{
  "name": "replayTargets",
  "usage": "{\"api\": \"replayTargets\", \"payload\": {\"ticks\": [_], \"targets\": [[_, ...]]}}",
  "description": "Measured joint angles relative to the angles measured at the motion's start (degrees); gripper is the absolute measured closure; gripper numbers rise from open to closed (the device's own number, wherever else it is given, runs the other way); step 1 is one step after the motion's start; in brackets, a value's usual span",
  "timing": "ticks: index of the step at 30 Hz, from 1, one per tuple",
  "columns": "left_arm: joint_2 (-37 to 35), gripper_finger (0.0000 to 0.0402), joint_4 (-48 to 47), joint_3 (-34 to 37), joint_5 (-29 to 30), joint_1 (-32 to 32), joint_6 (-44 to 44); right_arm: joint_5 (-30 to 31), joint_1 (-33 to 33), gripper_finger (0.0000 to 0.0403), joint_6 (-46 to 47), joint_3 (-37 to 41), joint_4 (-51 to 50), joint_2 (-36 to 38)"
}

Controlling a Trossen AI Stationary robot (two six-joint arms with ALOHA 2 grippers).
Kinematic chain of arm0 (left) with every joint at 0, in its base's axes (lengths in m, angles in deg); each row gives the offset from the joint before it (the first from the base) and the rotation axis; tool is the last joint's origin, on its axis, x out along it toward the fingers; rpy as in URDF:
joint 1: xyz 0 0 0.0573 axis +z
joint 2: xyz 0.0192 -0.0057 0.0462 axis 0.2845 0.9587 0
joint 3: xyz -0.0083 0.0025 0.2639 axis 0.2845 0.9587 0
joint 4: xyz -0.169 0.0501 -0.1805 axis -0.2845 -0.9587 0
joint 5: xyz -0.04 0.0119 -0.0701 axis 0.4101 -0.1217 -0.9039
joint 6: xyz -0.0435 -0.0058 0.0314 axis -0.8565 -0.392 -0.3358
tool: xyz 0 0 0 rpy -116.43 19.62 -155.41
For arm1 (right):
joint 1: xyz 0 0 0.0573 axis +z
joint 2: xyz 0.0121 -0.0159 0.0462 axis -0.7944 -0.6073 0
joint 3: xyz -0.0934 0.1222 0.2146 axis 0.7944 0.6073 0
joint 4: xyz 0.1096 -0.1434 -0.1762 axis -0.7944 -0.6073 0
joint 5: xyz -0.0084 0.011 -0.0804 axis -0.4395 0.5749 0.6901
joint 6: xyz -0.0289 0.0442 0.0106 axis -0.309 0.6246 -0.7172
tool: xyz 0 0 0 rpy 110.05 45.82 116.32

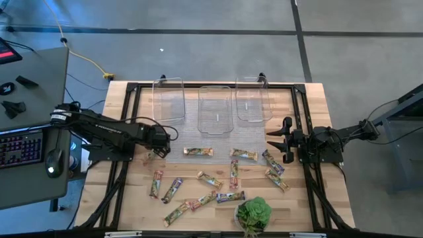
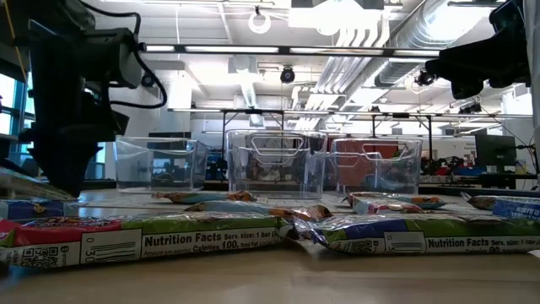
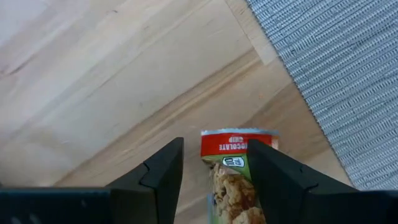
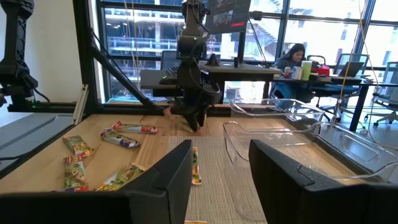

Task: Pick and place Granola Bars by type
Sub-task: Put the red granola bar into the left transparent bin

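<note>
Several granola bars lie flat on the wooden table [image 1: 125, 112], among them a green-gold one [image 1: 198, 152] and a blue-purple one [image 1: 272, 162]. My left gripper [image 3: 216, 149] points down, open, at the table's left. Its fingers stand on either side of a bar with a red end [image 3: 233, 147] that lies flat on the wood; in the high view this bar [image 1: 151, 158] lies just below the gripper [image 1: 157, 149]. My right gripper [image 4: 221, 180] waits at the table's right [image 1: 281, 140], held level, open, with nothing between its fingers.
Three clear bins [image 1: 168, 99], [image 1: 215, 109], [image 1: 253, 99] stand in a row at the far edge, partly on a grey mat [image 1: 218, 135]. A green potted plant [image 1: 253, 213] stands at the near edge. A person sits at a desk [image 4: 293, 59] beyond the table.
</note>
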Motion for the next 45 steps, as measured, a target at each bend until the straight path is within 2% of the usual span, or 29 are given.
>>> {"api": "replayTargets", "payload": {"ticks": [18, 28, 33, 35, 40, 45], "targets": [[-0.04, 0.0232, 1.08, 0.54, -2.36, 0.01, 0.71, 0.00, -0.01, 0.0258, -0.01, 0.01, 0.02, 0.00], [0.13, 0.0232, -8.40, -7.46, -3.85, -0.01, 1.70, 0.00, 0.01, 0.0258, 0.00, 0.01, 0.02, 0.00], [0.09, 0.0231, -8.73, -8.56, -11.49, -0.31, 6.09, 0.00, 0.01, 0.0258, 0.01, 0.01, 0.02, -0.02], [0.09, 0.0231, -8.95, -8.56, -12.50, -1.35, 8.93, 0.00, 0.00, 0.0258, -0.01, 0.01, 0.02, -0.01], [0.09, 0.0231, -10.30, -8.56, -11.82, -5.47, 12.85, 0.00, -0.01, 0.0258, 0.00, 0.01, 0.02, -0.02], [0.08, 0.0231, -10.17, -7.94, -6.27, -9.12, 12.21, -0.01, 0.01, 0.0258, -0.01, 0.01, 0.01, -0.01]]}}
